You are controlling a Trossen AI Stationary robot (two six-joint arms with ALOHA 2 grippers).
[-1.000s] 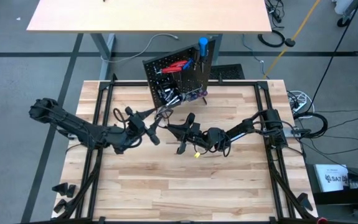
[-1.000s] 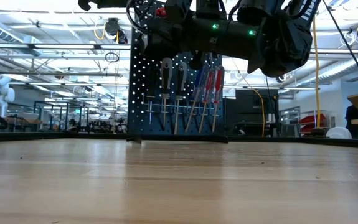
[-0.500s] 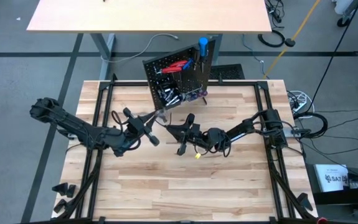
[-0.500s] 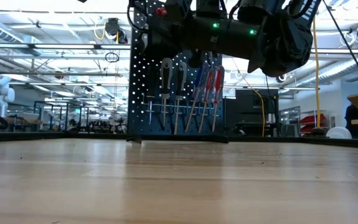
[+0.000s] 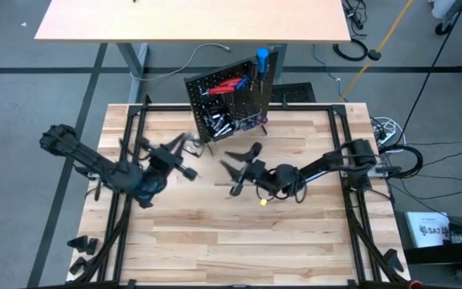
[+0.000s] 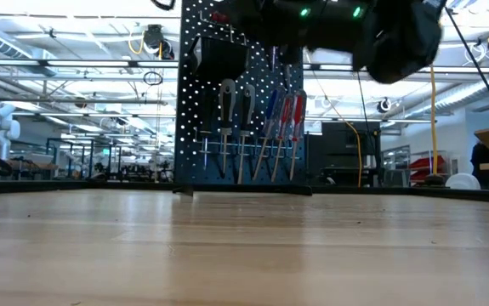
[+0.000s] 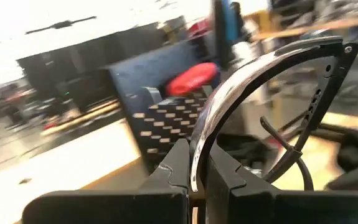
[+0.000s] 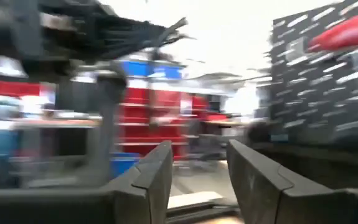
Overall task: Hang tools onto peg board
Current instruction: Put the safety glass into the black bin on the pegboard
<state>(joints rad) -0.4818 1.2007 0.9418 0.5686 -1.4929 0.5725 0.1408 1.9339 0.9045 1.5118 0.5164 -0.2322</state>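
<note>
One camera looks straight down over the peg board (image 5: 231, 100); another (at bench (image 6: 244, 246) level) faces that same board head-on.

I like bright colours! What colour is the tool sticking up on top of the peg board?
Blue handle, clearest in the high view.

Left gripper (image 5: 184, 151) clamped tight; right gripper (image 5: 240, 158) parted, both mid-table.

The curved silvery metal piece (image 7: 228, 106) has been clamped by the left gripper (image 5: 184, 155) and drawn leftward, while the right gripper (image 5: 239, 160) has been opened.
</note>
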